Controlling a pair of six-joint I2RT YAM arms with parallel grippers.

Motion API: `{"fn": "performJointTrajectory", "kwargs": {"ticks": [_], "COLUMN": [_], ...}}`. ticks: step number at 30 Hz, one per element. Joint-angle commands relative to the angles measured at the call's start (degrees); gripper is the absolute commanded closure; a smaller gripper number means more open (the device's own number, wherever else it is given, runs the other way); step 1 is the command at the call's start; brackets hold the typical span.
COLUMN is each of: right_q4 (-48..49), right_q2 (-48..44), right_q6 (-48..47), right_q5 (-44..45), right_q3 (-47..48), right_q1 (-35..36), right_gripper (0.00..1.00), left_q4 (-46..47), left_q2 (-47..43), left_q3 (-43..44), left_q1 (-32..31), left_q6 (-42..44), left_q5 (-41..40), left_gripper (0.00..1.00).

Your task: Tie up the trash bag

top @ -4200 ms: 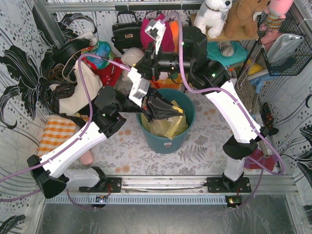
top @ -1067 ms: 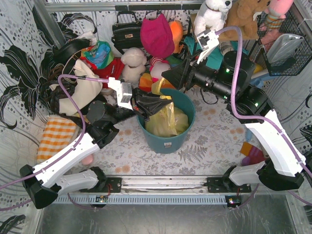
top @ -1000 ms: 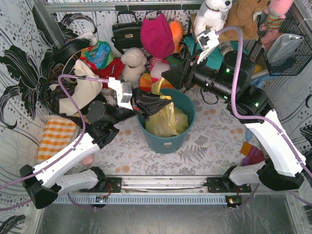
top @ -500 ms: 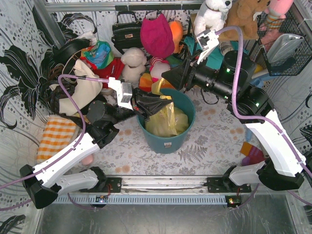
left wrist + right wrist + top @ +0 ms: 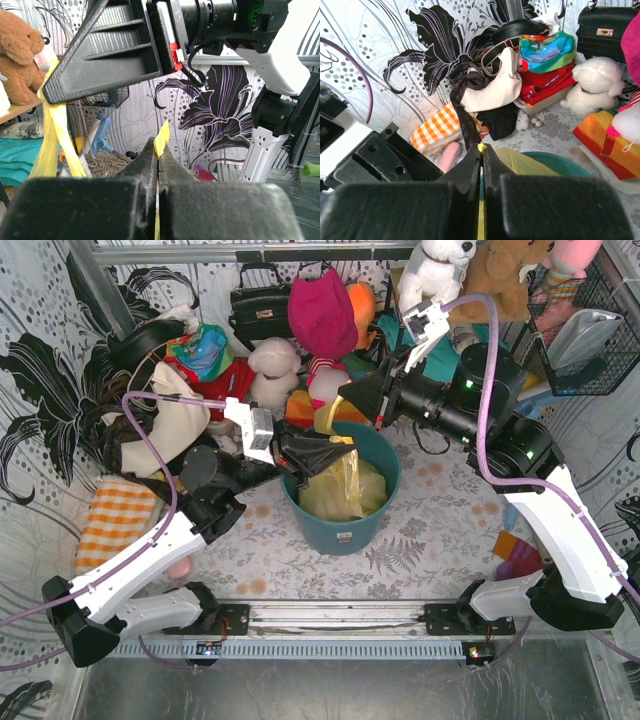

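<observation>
Left tool (image 5: pixel 158 148), right tool (image 5: pixel 481 148): pinching trash bag (image 5: pixel 340 490) | floral tabletop (image 5: pixel 430 532) | toys (image 5: pixel 272 365) behind

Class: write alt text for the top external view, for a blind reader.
The left gripper and right gripper each pinch a strip of the trash bag, pulled up from the teal bin. Soft toys crowd the back.

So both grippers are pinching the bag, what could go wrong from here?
The right gripper pinches only a sliver of the trash bag, so it may slip out. The strip between it and the left gripper is thin film; pulling apart could tear it or lift the bin.
</observation>
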Motion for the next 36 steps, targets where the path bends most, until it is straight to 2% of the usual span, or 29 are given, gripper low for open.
{"fn": "performJointTrajectory", "kwargs": {"ticks": [1, 7, 12, 18, 28, 36], "right_q4": [1.0, 1.1, -0.1, -0.3, 1.8, 8.7], "right_q2": [0.6, 1.6, -0.3, -5.3, -13.8, -17.3], "right_q6": [-0.2, 1.2, 1.9, 5.3, 11.8, 15.8], "right_q5": [0.1, -1.2, 0.3, 3.9, 3.2, -5.3], "right_q3": [2.7, 4.9, 2.6, -4.3, -17.2, -25.4], "right_q1": [0.3, 0.3, 0.2, 0.2, 0.2, 0.3], "right_gripper": [1.00, 1.00, 1.00, 1.00, 1.00, 1.00], "left_q4": [2.6, 3.7, 6.6, 12.1, 12.3, 11.5], "left_q2": [1.1, 3.3, 3.7, 2.0, 1.5, 1.6], "left_q3": [1.9, 5.8, 6.1, 2.1, -0.1, -0.3], "left_q1": [0.1, 0.1, 0.1, 0.1, 0.7, 1.1], "left_q6": [-0.1, 1.4, 2.0, 1.7, 1.0, 0.6], "left_q5": [0.4, -2.3, -6.2, -14.4, -19.1, -19.4], "left_gripper": [1.00, 1.00, 1.00, 1.00, 1.00, 1.00]}}
